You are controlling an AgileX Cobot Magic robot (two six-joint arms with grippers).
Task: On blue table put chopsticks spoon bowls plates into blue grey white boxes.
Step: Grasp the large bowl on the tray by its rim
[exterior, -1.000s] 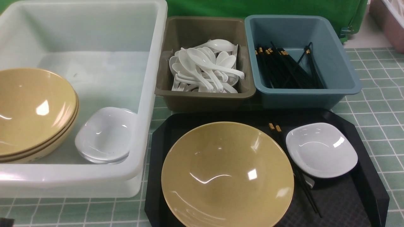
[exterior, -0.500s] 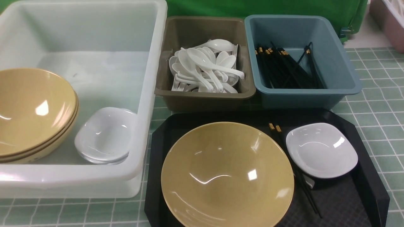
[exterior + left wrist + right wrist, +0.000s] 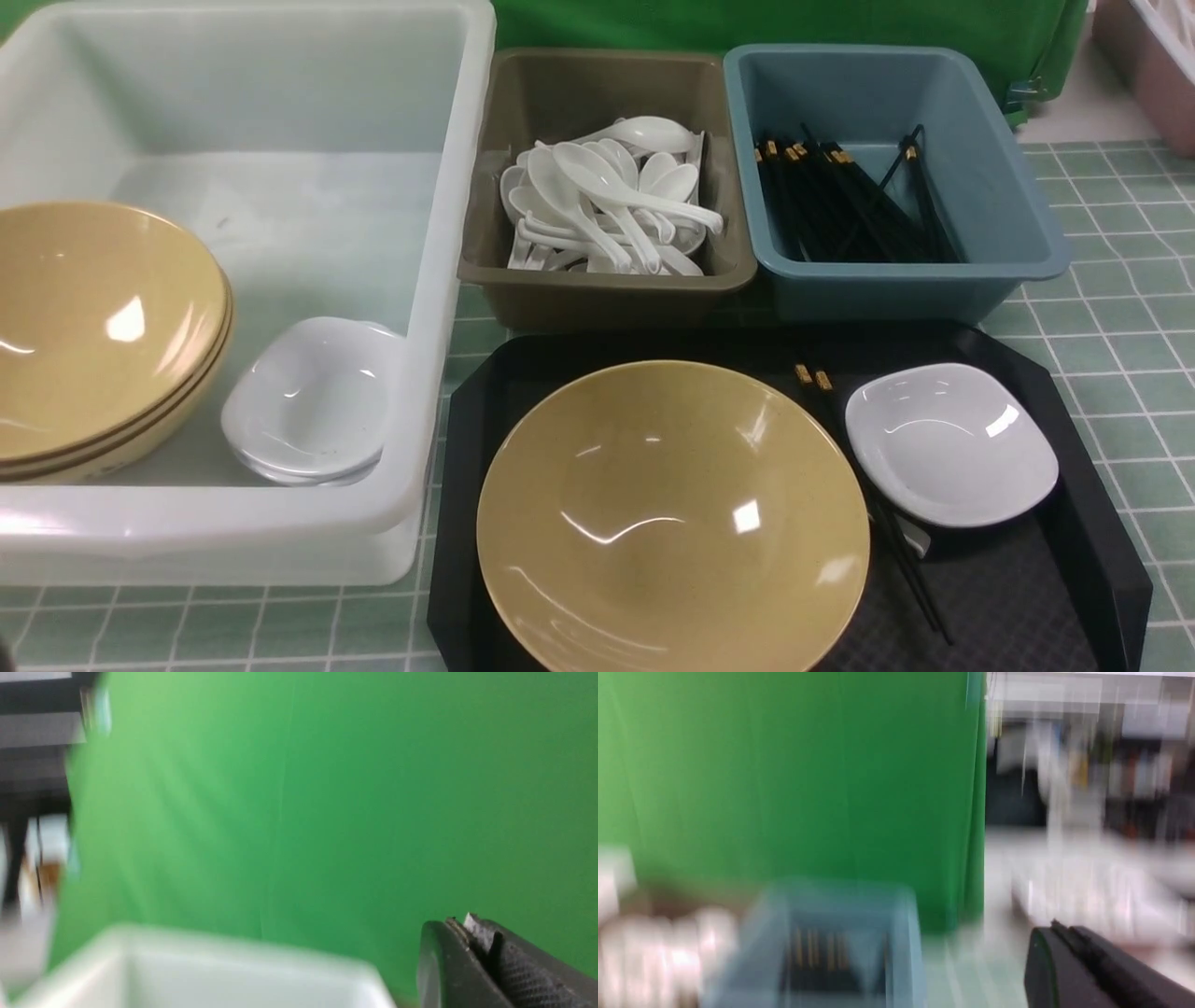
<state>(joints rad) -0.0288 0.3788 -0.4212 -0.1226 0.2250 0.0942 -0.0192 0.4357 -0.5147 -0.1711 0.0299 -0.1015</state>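
Note:
On the black tray (image 3: 1027,597) stand a tan bowl (image 3: 672,513) and a small white plate (image 3: 952,443), with a pair of black chopsticks (image 3: 910,579) lying between them. The white box (image 3: 448,280) holds stacked bowls (image 3: 93,317) and plates (image 3: 308,401). Several spoons (image 3: 597,205) fill the grey box (image 3: 607,299), and several chopsticks (image 3: 840,205) lie in the blue box (image 3: 1008,187). Neither gripper shows in the front view. My left gripper (image 3: 467,921) is shut and empty near a corner of the white box (image 3: 187,961). My right gripper (image 3: 1057,928) is shut and empty, short of the blurred blue box (image 3: 831,933).
The blue table (image 3: 1120,355) shows bare tiles to the right of the tray and the blue box. A green curtain (image 3: 747,23) hangs behind the boxes. A pinkish bin (image 3: 1153,65) stands at the far right.
A dark sliver at the front view's bottom left corner has come back into frame. The dishes, boxes and tray have not moved.

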